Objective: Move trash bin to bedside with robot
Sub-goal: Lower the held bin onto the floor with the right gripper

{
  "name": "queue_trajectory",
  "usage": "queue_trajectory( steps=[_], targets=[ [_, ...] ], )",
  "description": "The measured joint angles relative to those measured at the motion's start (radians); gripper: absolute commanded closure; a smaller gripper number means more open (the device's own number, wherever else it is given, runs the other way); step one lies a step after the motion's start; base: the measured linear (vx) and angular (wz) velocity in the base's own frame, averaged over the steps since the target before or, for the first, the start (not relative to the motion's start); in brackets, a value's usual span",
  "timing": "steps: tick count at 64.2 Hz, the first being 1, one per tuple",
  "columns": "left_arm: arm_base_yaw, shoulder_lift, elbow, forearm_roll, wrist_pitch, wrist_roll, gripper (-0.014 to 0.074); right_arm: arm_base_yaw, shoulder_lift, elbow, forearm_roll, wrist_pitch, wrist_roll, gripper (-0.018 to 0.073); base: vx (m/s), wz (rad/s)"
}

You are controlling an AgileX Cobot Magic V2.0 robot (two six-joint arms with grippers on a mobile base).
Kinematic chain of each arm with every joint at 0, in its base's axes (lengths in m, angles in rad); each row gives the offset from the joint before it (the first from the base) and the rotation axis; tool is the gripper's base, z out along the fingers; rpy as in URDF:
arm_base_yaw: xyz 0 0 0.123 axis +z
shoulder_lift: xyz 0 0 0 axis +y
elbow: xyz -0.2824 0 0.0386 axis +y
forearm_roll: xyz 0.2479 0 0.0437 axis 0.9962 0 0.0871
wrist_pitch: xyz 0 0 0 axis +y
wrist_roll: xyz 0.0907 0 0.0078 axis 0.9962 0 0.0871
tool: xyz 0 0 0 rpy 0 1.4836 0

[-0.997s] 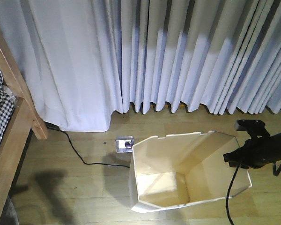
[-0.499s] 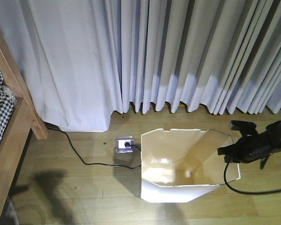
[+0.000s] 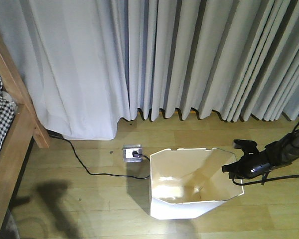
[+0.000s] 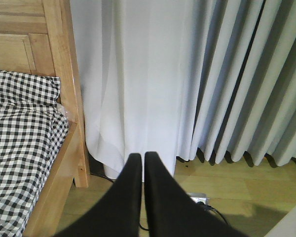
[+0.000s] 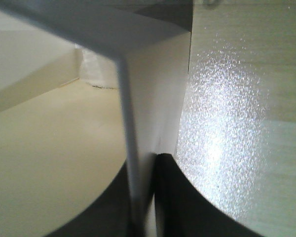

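Moved since a second ago: my bin (image 3: 182,209) has swung from leaning toward the camera to nearly upright, and my right arm has dropped lower at its right rim; it is no nearer the bed.
Bed (image 3: 10,149): far left, wooden frame with checked bedding, well apart from the bin.
Left gripper (image 4: 143,157): fingers pressed together on nothing, held high and pointing nearly level toward the curtain (image 4: 138,74).
Cord (image 3: 84,167): black, runs across the floor (image 3: 89,204) from under the curtain to the socket.
Socket (image 3: 133,152): raised metal plate just beside the bin's back-left corner, on my way to the bed.
Right gripper (image 3: 233,172): pinched on the bin's thin right wall at the rim, one finger (image 5: 187,207) outside and one inside.
Risk, grip: I judge the thin wall could slip out or flex if I pull fast.
Risk, tipping: holding high on one side only, a leftward drag could tip the bin.
Risk, snag: its base could catch the socket or cord and unplug it.
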Motion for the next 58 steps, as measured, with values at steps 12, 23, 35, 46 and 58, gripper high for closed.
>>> queue_trajectory(
  steps=[12,23,35,46,58],
  targets=[
    [0.000,0.000,0.000,0.000,0.000,0.000,0.0603,0.000,0.081,-0.125,-0.104,0.049,0.086,0.0552,0.00,0.00],
    [0.000,0.000,0.000,0.000,0.000,0.000,0.0603,0.001,0.148,-0.220,-0.175,0.106,0.166,0.0545,0.00,0.00],
    [0.000,0.000,0.000,0.000,0.000,0.000,0.0603,0.031,0.192,-0.276,-0.200,0.119,0.173,0.0536,0.00,0.00],
    [0.000,0.000,0.000,0.000,0.000,0.000,0.0603,0.069,0.199,-0.284,-0.204,0.087,0.187,0.0521,0.00,0.00],
    [0.000,0.000,0.000,0.000,0.000,0.000,0.0603,0.083,0.199,-0.284,-0.203,0.059,0.230,0.0501,0.00,0.00]
  ],
)
